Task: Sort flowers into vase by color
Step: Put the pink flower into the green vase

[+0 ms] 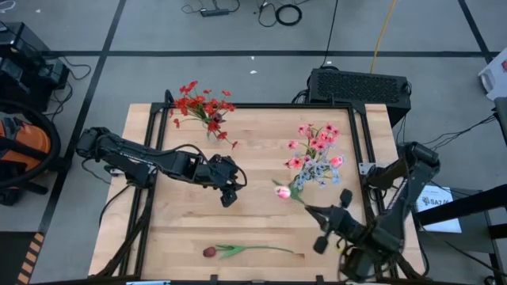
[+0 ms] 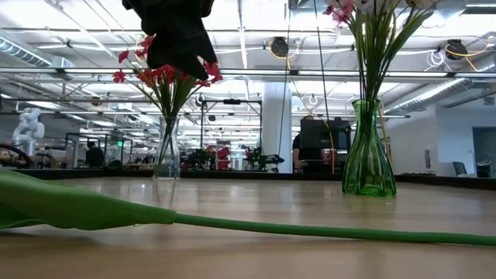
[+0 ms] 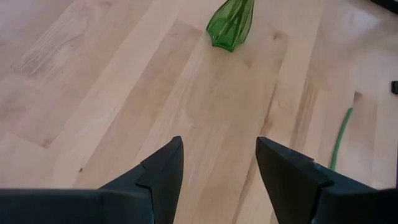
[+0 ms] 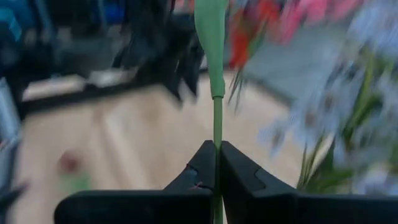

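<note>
Our right gripper (image 4: 217,163), clenched on a pink tulip (image 1: 283,191) near the worktop's right edge, must next lift it into the green vase (image 2: 367,147), we judge.

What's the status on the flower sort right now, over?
Right gripper shut on pink tulip, beside green vase. Left gripper open, empty, mid-table. Dark red tulip lies on table near front edge. Nothing blocking.

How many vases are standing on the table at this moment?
2. A clear glass vase with red flowers stands at the table's far left; a green vase with pink flowers stands at the far right.
</note>
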